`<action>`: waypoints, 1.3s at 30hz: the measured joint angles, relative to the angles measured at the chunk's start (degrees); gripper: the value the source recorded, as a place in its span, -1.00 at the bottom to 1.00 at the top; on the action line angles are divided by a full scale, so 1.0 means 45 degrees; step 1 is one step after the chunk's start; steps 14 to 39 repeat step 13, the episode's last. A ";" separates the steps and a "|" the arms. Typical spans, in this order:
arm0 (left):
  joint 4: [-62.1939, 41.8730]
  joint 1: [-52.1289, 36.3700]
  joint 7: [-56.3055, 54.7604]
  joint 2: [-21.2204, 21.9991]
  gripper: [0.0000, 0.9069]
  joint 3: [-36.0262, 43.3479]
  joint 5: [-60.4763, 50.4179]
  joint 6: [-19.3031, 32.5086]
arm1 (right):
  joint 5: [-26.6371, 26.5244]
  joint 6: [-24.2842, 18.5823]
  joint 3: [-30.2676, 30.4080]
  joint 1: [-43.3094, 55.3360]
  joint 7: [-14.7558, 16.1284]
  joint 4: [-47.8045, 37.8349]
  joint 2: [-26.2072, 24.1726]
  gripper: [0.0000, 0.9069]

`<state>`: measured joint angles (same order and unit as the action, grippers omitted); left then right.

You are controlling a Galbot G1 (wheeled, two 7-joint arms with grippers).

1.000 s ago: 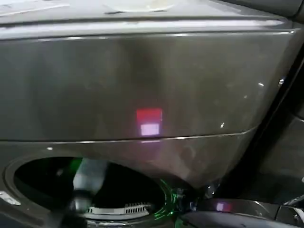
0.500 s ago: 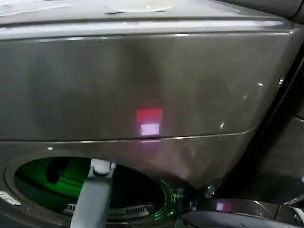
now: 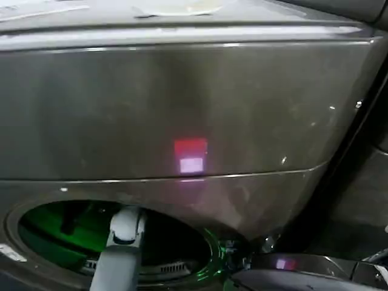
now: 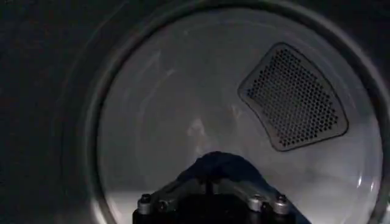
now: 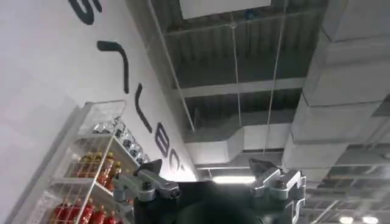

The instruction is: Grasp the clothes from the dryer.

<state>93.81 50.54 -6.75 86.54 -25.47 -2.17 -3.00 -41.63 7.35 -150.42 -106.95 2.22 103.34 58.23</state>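
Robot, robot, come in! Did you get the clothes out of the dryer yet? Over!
Left hand inside the dryer drum, a dark cloth right at it. Grip not confirmed. Right hand open, pointing at the ceiling. Nothing blocking.

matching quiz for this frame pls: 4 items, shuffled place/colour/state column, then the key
Things:
1. left arm
2. perforated vent panel
3. right gripper
4. indicator light

Descriptions:
A. red and white glow on the dryer front
B. on the drum's back wall
C. reaching into the porthole
D. open, pointing at the ceiling, away from the dryer

Pairs: 1-C, 2-B, 3-D, 4-A
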 measured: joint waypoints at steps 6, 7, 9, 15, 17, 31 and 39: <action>0.0175 0.0040 -0.0040 -0.0055 -1.00 0.0108 0.0199 -0.0161 | 0.0150 0.0190 -0.0261 -0.0173 0.0054 0.0018 0.0039 1.00; 0.0200 0.0039 -0.0046 -0.0068 -1.00 0.0112 0.0235 -0.0188 | 0.0176 0.0221 -0.0272 -0.0183 0.0064 0.0035 0.0040 1.00; 0.0226 0.0031 -0.0047 -0.0090 -1.00 0.0122 0.0298 -0.0240 | 0.0226 0.0283 -0.0294 -0.0191 0.0101 0.0059 0.0041 1.00; 0.0238 0.0013 -0.0047 -0.0128 -1.00 0.0143 0.0404 -0.0331 | 0.0356 0.0371 -0.0346 -0.0238 0.0171 0.0032 0.0047 1.00; 0.0238 0.0013 -0.0047 -0.0128 -1.00 0.0143 0.0404 -0.0331 | 0.0356 0.0371 -0.0346 -0.0238 0.0171 0.0032 0.0047 1.00; 0.0238 0.0013 -0.0047 -0.0128 -1.00 0.0143 0.0404 -0.0331 | 0.0356 0.0371 -0.0346 -0.0238 0.0171 0.0032 0.0047 1.00; 0.0238 0.0013 -0.0047 -0.0128 -1.00 0.0143 0.0404 -0.0331 | 0.0356 0.0371 -0.0346 -0.0238 0.0171 0.0032 0.0047 1.00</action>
